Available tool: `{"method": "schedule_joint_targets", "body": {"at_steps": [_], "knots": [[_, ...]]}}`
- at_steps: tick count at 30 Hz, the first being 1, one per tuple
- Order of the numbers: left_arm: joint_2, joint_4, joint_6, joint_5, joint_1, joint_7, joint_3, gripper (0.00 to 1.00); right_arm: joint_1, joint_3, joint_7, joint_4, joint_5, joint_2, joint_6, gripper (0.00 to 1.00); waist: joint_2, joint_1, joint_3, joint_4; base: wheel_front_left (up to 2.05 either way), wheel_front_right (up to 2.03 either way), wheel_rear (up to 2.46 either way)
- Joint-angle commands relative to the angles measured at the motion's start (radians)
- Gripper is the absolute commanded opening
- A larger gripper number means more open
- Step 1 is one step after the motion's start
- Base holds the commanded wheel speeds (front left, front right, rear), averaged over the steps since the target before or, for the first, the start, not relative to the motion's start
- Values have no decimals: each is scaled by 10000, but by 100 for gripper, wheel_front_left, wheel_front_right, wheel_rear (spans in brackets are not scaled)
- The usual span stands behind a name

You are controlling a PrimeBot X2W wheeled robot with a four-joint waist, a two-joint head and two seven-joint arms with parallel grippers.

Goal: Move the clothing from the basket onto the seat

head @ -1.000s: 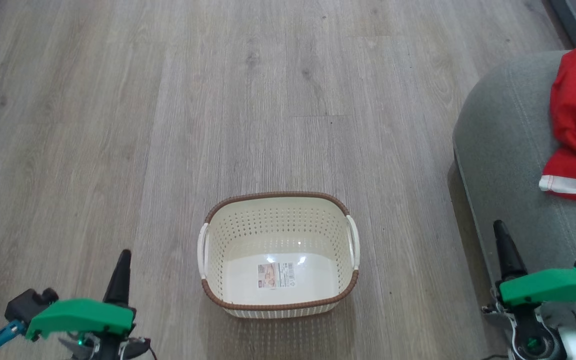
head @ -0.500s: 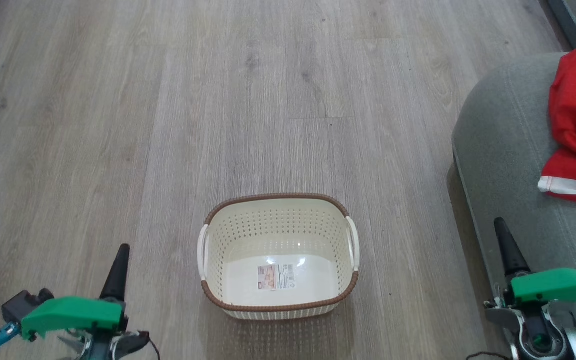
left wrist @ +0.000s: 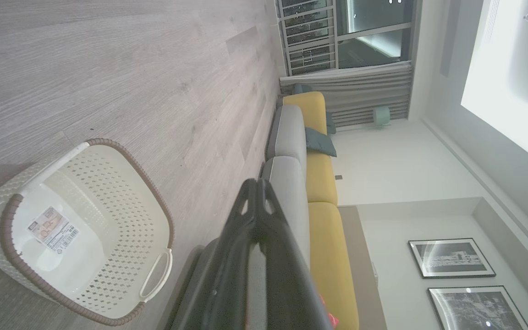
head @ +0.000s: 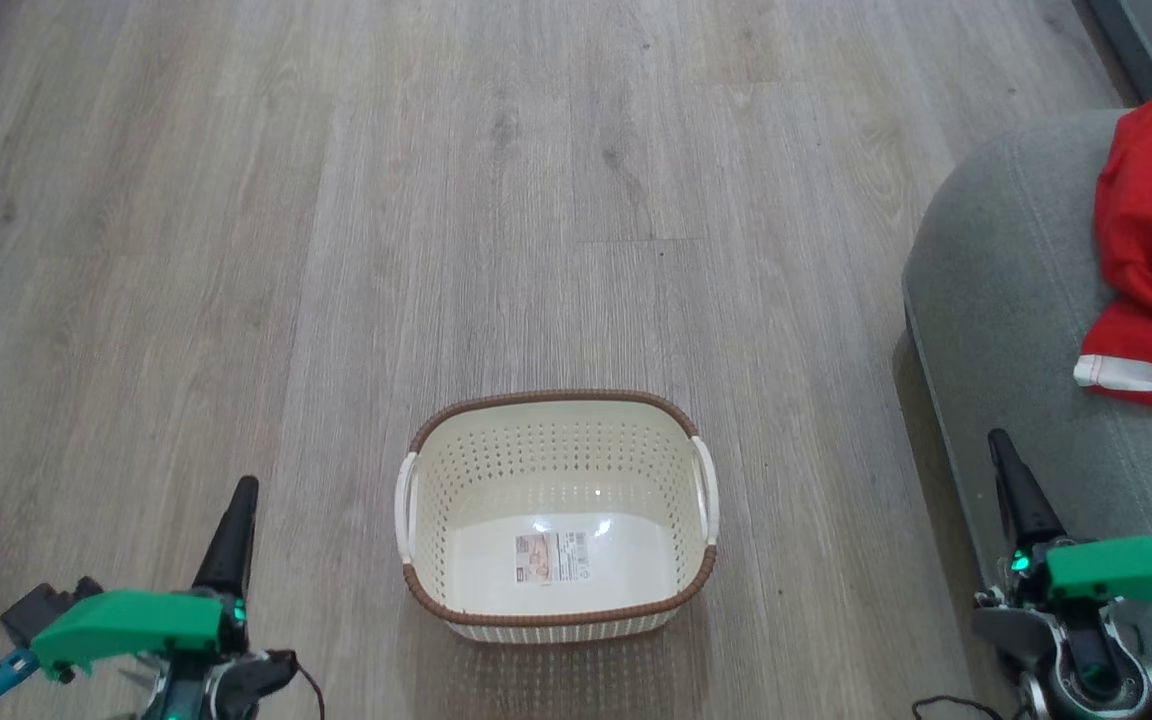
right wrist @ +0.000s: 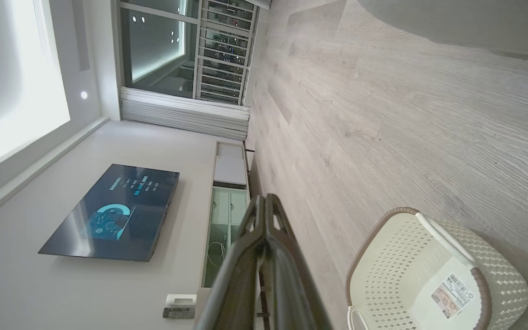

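Small rectangular cream-white perforated plastic basket (head: pixel 552 396) with brown braided-look rim and two white side handles: upright on the grey wood-plank floor (head: pixel 336 200), near centre of head view. Inside, flat on the bottom, a printed paper label (head: pixel 551 556). Bright red soft fabric clothing (head: pixel 1151 230) with white trim: bunched in a heap on the large rounded light grey upholstered seat (head: pixel 1006 290), far right, well apart from basket, partly cut off by the right edge. Left hand (head: pixel 244 490), long dark fingers under a green cover: near left, over the floor, fingers pressed together on nothing, well left of basket. Right hand (head: pixel 998 442): near right, at the seat's left edge, fingers likewise pinched together on nothing, nearer than the clothing and apart from it. Left wrist view: left hand (left wrist: pixel 256 185) closed to a point, basket (left wrist: pixel 108 183) at lower left on the floor, yellow sofa cushions (left wrist: pixel 321 183) beyond. Right wrist view: right hand (right wrist: pixel 264 201) closed, basket (right wrist: pixel 383 256) at lower right, dark wall-mounted television (right wrist: pixel 112 213) at left.
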Motion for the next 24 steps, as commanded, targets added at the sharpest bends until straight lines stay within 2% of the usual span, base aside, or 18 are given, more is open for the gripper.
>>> {"method": "schedule_joint_targets", "body": {"at_steps": [1, 14, 24], "knots": [[50, -402, -113, -306, -563, 120, 351, 0, -388, 143, 120, -438, 346, -10, -1, 0, 0, 0, -6, 0, 0, 0, 0], [40, -587, -178, -1742, -607, 503, 468, 0, -401, 119, 502, -584, 2010, 1, -2, 0, 0, 0, -62, -7, 0, 0, 0], [39, -593, -180, -1788, -609, 514, 470, 0, -401, 119, 514, -588, 2062, 1, -2, 0, 0, 0, -64, -7, 0, 0, 0]]}}
